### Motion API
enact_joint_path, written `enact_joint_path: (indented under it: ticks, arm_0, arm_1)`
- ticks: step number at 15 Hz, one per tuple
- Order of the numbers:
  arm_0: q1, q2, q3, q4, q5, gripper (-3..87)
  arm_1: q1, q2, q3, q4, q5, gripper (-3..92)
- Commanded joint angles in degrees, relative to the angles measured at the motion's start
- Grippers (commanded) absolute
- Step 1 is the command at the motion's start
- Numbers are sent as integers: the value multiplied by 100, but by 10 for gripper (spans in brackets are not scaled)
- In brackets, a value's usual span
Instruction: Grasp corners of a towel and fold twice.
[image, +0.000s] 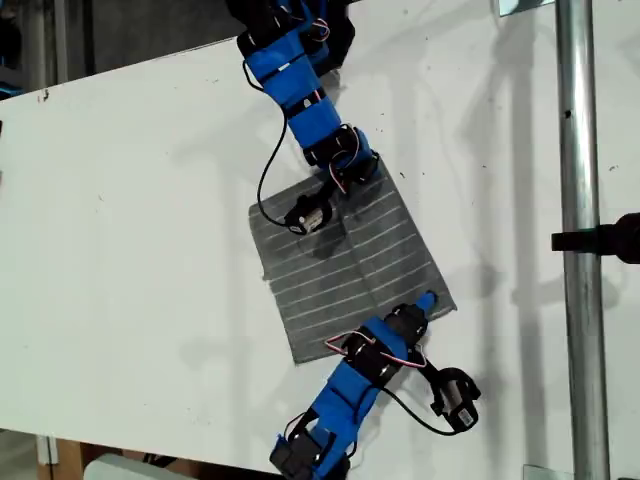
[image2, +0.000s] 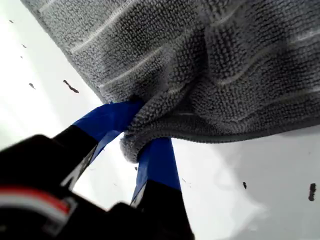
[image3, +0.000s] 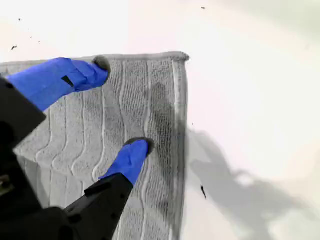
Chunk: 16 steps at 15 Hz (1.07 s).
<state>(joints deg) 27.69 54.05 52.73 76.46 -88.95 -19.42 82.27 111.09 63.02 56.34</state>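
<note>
We are over a white table (image: 130, 250), lightly speckled with dark marks, and the towel (image: 345, 265) lies flat near its middle, dark grey with thin pale stripes. Beside the towel, towards the exterior view's right, a metal pole (image: 580, 240) runs upright through the picture with a black clamp on it. My first gripper (image2: 137, 127) is clenched on one of the corners (image2: 131, 147), the cloth bunched between its blue jaws and lifted slightly off the table. My second gripper (image3: 122, 107) hangs over the towel near another corner (image3: 181, 56), its jaws spread apart and grasping nothing, both tips down at the cloth. Shadows of both arms fall across the table around the towel.
</note>
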Motion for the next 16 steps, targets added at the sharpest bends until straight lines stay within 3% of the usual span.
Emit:
enact_joint_path:
  ticks: [1,3,7,10,14,16]
  arm_0:
    - [176,-132,-299,-316,-35,242]
    - [123,-747,-308,-281,-281,250]
    - [88,-1854,-396,-817,-439,229]
    - [18,-2030,-316,-378,-712,-15]
    - [0,-1960,-246,79,-879,-24]
    - [79,-1380,-246,431,-589,-24]
  arm_1:
    - [141,35,-246,-79,-44,-2]
    - [132,35,-308,-97,-44,-2]
    - [79,-9,-483,-88,-44,-2]
    - [53,0,-536,-53,-44,-2]
    - [-53,88,-563,-35,-9,-2]
    - [-97,264,-606,-9,-9,-2]
